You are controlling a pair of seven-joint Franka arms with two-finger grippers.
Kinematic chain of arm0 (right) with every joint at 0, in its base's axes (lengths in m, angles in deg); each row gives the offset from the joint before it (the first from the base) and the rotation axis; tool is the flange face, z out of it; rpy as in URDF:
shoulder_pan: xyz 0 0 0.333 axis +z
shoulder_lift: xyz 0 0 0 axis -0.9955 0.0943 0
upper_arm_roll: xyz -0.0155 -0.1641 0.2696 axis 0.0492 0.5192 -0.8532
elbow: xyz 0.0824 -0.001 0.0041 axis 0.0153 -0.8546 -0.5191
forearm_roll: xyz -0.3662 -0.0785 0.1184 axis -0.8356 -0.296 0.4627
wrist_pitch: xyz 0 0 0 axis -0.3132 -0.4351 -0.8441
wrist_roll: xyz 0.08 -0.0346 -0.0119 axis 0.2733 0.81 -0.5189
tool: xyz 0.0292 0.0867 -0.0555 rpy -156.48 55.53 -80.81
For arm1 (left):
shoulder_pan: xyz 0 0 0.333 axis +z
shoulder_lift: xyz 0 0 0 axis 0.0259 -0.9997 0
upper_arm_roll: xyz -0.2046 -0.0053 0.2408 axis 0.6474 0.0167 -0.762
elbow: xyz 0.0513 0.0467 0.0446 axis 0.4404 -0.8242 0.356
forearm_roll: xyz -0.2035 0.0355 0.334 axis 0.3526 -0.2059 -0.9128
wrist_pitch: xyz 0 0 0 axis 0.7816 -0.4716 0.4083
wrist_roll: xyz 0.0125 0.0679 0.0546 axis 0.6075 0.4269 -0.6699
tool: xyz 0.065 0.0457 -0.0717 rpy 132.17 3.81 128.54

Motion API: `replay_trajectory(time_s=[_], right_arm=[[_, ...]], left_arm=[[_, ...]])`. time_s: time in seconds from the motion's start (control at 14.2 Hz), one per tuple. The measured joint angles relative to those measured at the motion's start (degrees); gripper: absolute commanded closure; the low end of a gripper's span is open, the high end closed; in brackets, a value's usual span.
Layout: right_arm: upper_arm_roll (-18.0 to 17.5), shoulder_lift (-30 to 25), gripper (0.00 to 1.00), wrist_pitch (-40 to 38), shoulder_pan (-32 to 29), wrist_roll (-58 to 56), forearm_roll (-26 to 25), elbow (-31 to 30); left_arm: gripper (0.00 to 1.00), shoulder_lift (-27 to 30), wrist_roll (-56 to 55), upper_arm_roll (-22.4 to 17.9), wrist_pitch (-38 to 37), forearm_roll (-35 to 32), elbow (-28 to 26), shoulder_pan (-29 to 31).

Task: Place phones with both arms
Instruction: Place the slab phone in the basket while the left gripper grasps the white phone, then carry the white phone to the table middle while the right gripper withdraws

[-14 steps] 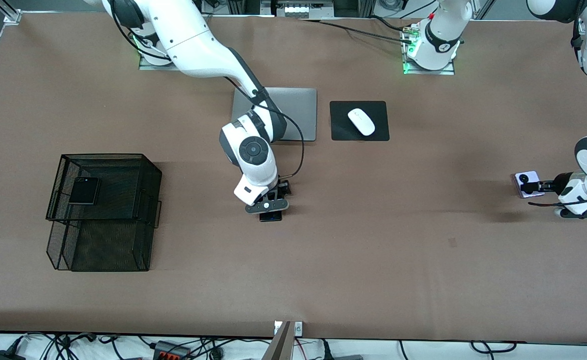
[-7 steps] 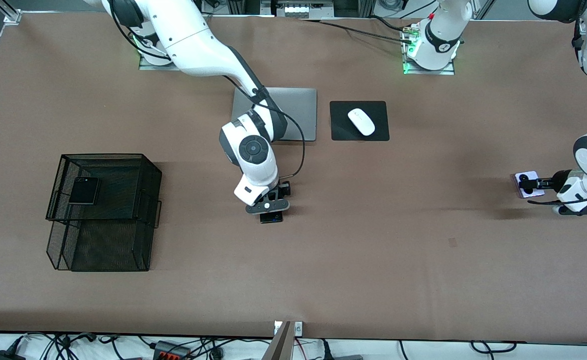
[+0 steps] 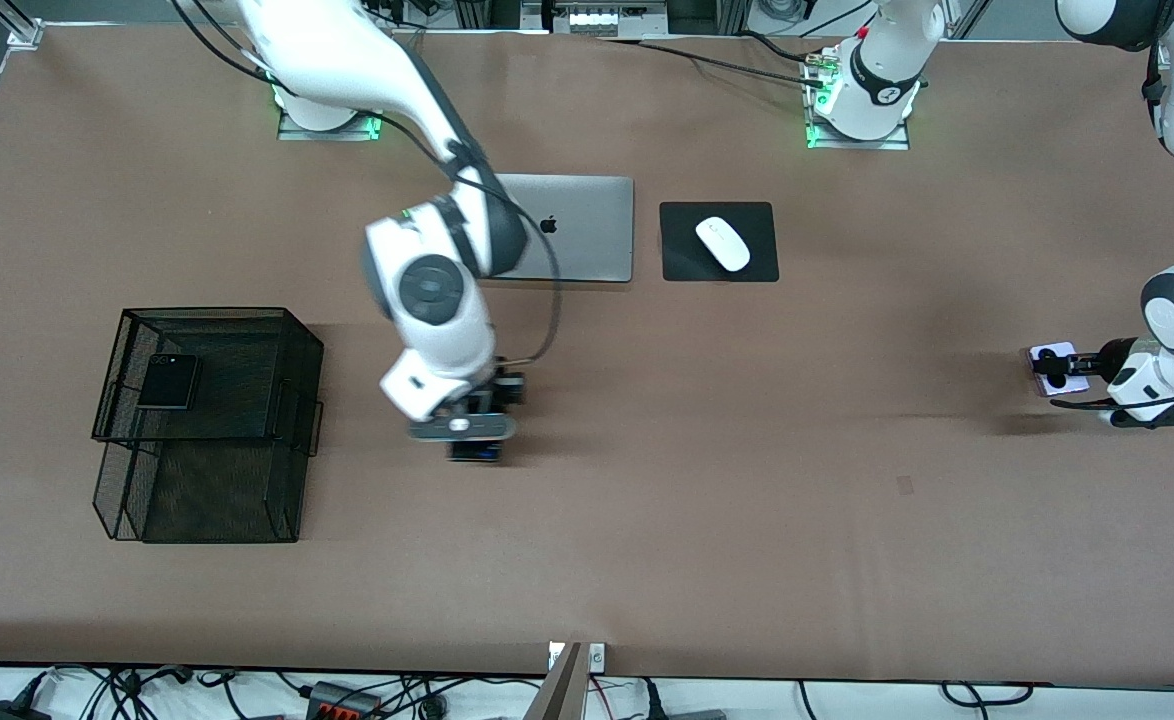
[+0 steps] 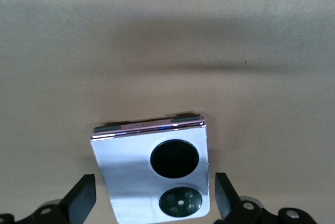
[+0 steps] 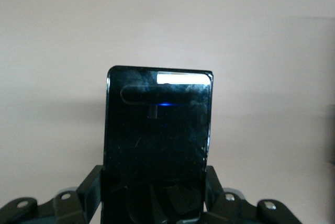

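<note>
Nearest the front camera, at about eight o'clock on the bench (image 3: 747, 520), stood a black mesh basket (image 3: 299, 345) of two tiers, which we judged to be where the phones go. On its upper tier the black flip phone (image 3: 169, 381) lay flat, close to square, so its long axis hardly told. At about three o'clock from the basket the right tool (image 3: 475, 447) hung over bare bench, clamped tight on the long black slab phone (image 5: 158, 130). It gripped one short end, and the phone's long axis ran straight out along the fingers with the free end toward the bench and a broad face toward the wrist camera. We thought this end-grip was meant to let the phone slide into the basket lengthwise. Out at three o'clock, by the bench edge at the left arm's end, the lavender-white flip phone (image 4: 154, 174) lay flat with its lenses up. The left tool (image 3: 1067, 370) sat low around it, spread fully wide, with one finger (image 4: 81, 200) on each side and clear gaps, so it held nothing. The phone's hinge edge pointed away from the tool, toward nine o'clock, and the two lenses lined up along the tool's reach. Farthest off, near twelve o'clock, lay the silver laptop (image 3: 587, 235) and the white mouse (image 3: 723, 243) on its black pad (image 3: 682, 265), which we took for no part of the job.
</note>
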Motion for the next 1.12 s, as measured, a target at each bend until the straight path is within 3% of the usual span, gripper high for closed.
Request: replay_trajectory(time_s=[0.21, 0.35, 0.49, 0.63, 0.91, 1.12], right_arm=[[6.75, -4.86, 0.68, -10.6, -0.31, -5.07, -0.01, -0.65], [10.16, -6.74, 0.68, -13.16, -0.73, -9.86, 0.0, -2.81], [12.79, -8.25, 0.68, -13.42, -1.47, -14.82, 0.0, -6.81], [13.8, -9.43, 0.68, -13.36, -3.94, -20.4, 0.01, -10.64], [13.95, -10.57, 0.68, -13.39, -9.39, -28.76, 0.11, -14.71], [13.82, -10.69, 0.68, -13.27, -9.59, -29.16, 0.15, -17.03]], left_arm=[[0.0, -0.59, 0.0, 0.05, 0.23, 0.0, -0.01, -0.06], [0.26, -0.65, 0.0, 0.08, 0.33, 0.0, -0.01, -0.15], [0.47, -0.52, 0.03, 0.06, 0.29, -0.15, 0.08, -0.24], [0.58, -0.48, 0.05, 0.27, 0.3, -0.15, 0.08, -0.44], [0.65, 1.27, -1.2, 0.95, -3.34, -0.14, 0.32, -3.97], [0.65, 4.18, -9.32, 1.49, -9.13, -0.08, 0.46, -12.15]])
